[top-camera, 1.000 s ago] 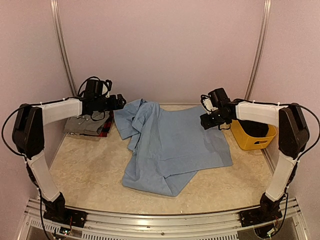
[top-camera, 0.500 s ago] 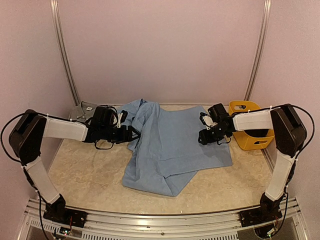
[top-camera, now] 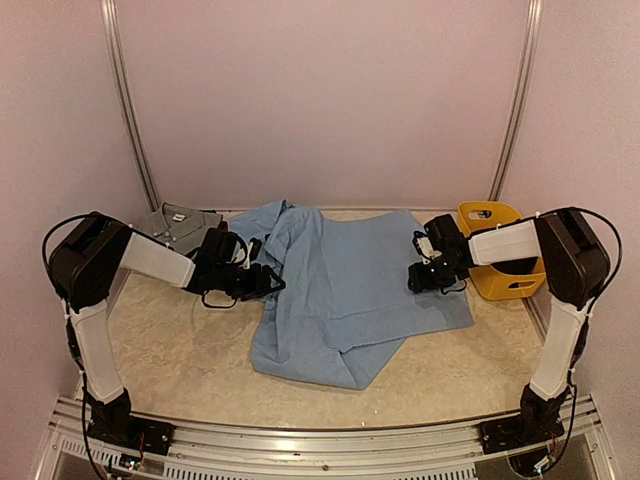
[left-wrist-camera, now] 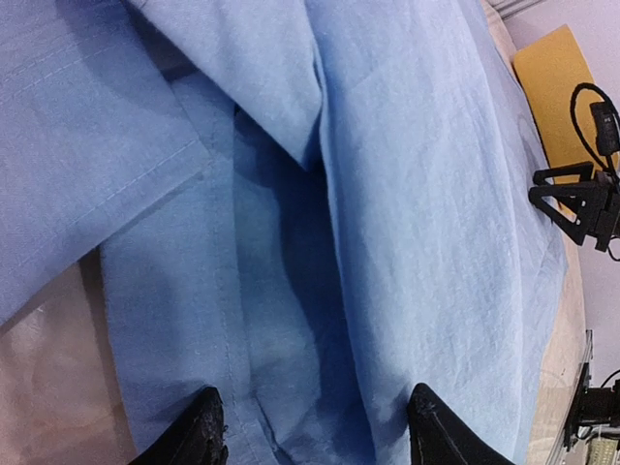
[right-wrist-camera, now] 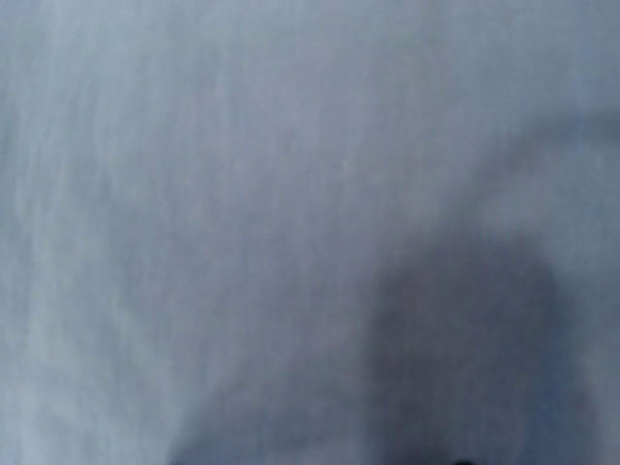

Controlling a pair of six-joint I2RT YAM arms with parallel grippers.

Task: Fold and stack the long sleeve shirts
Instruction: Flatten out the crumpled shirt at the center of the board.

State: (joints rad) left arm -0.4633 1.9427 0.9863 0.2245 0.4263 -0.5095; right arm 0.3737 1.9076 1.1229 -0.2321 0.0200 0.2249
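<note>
Across the middle of the worktop (top-camera: 180, 340) lies the light blue shirt (top-camera: 350, 290), spread out loosely, with its near edge creased over itself and a rumpled fold running down its left side. The left hand (top-camera: 268, 284) sits at that left fold, low over the cloth. The wrist view shows its two dark fingertips (left-wrist-camera: 205, 431) standing well apart with a ridge of blue fabric between them, so the hand is spread, not pinched on anything.

The right hand (top-camera: 425, 277) is down at the shirt's right side, just beside the yellow basket (top-camera: 497, 275). Its own camera is filled with blurred blue cloth, very close up, and no finger shows clearly — but the hand is spread partway, not pressed together.

Behind the left arm, at the back-left corner, a grey shirt (top-camera: 178, 224) lies folded flat — collar up, a white neck label showing — just left of the blue one's collar.
</note>
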